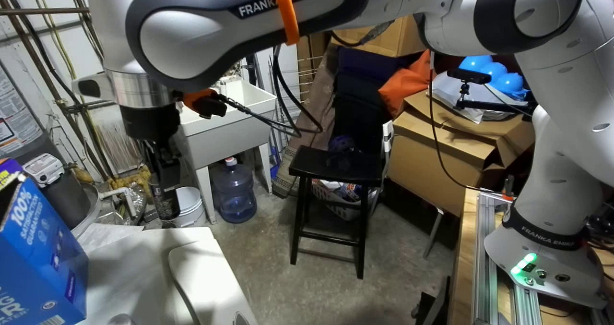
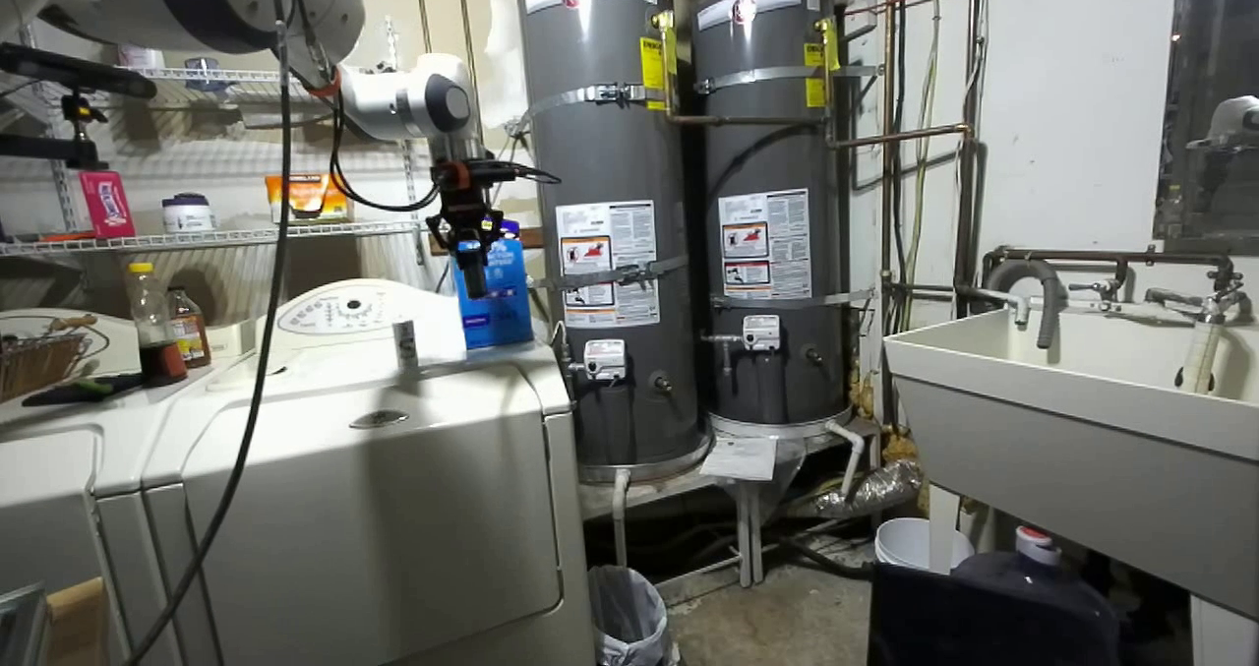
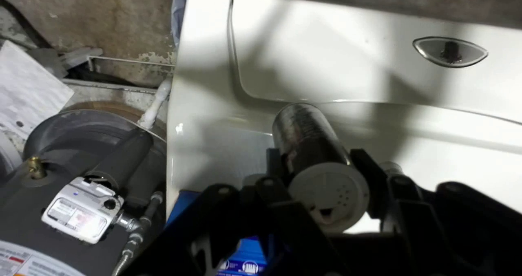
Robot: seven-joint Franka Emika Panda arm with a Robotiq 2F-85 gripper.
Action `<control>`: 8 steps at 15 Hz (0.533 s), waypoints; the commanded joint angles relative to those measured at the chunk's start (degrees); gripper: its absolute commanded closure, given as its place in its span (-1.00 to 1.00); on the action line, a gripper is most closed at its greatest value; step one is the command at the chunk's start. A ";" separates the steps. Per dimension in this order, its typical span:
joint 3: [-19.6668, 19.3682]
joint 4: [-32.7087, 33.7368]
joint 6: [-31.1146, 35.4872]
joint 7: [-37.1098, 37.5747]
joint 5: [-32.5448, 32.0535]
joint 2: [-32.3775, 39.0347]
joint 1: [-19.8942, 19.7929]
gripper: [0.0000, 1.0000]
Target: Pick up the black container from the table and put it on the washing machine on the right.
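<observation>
Two heaters [image 2: 610, 174] stand just past the end edge of the washer [image 2: 369, 509]. Open floor [image 1: 297, 291] runs along its front edge, with the sink [image 1: 230, 145] and the stool [image 1: 336, 166] well apart from it. A blue box [image 2: 507, 302] stands on the washer's surface [image 3: 342, 56] at the heater end. Above that surface, near the box, the tool [image 3: 318, 166] grips the container [image 3: 308, 145] by its sides; a stretch of surface reaches from below it to the front edge.
</observation>
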 commanded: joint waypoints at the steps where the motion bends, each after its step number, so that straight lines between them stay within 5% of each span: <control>1: -0.14 0.08 1.06 0.02 -0.57 0.00 0.68 0.09; 2: -0.23 0.23 1.47 0.02 -0.88 0.00 1.05 0.09; 3: -0.33 0.39 1.51 0.02 -1.01 0.00 1.14 0.59; 8: -0.35 7.19 4.86 -0.13 -1.58 7.05 3.81 0.59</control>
